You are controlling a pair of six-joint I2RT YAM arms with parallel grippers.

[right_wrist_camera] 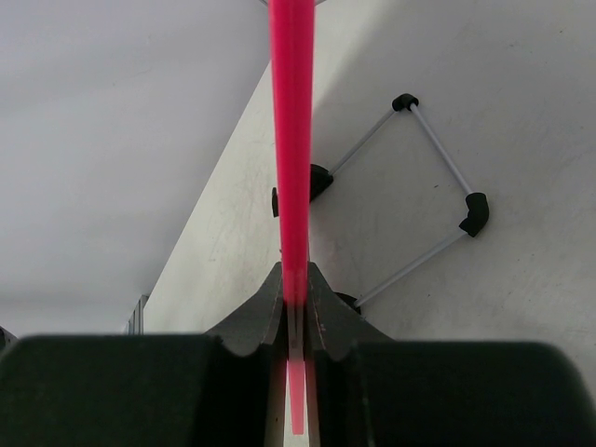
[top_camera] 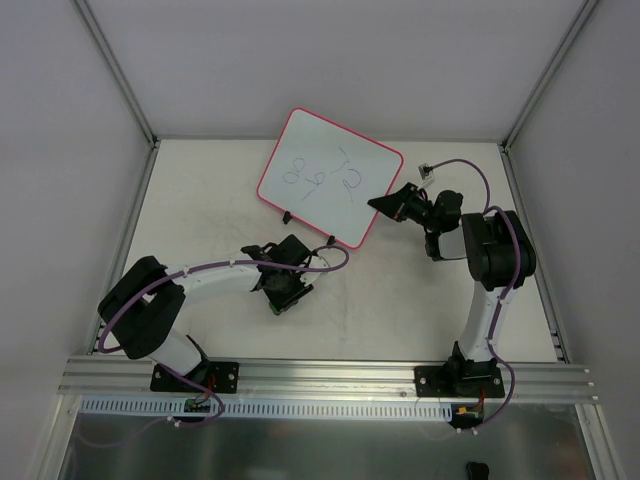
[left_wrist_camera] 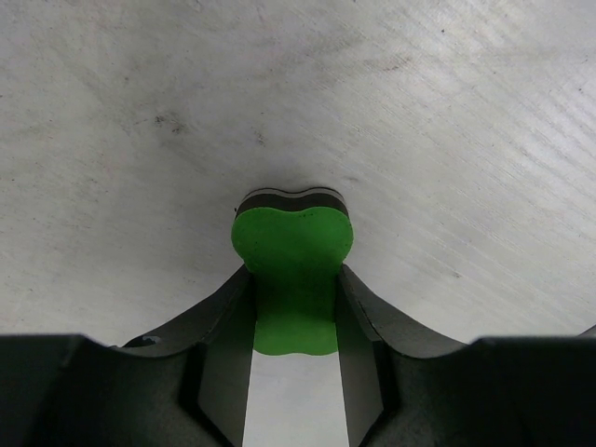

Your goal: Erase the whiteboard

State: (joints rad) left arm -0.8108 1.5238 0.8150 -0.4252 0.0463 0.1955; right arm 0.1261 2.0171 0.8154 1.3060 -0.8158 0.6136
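The right gripper (top_camera: 383, 203) is clamped on the right edge of the pink-framed whiteboard (top_camera: 330, 175), which sits far-centre on the table (top_camera: 400, 300) and bears dark handwritten numerals (top_camera: 318, 175). Just off the board's near edge, the left gripper (left_wrist_camera: 293, 307) grasps a green eraser (left_wrist_camera: 293, 270).

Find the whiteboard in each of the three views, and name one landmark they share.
Top external: the whiteboard is upper centre, the right claw on its right edge.
Left wrist: not in it; a green eraser fills the centre.
Right wrist: edge-on, a red strip up the middle, from the claw.
Shared landmark: the pale table.
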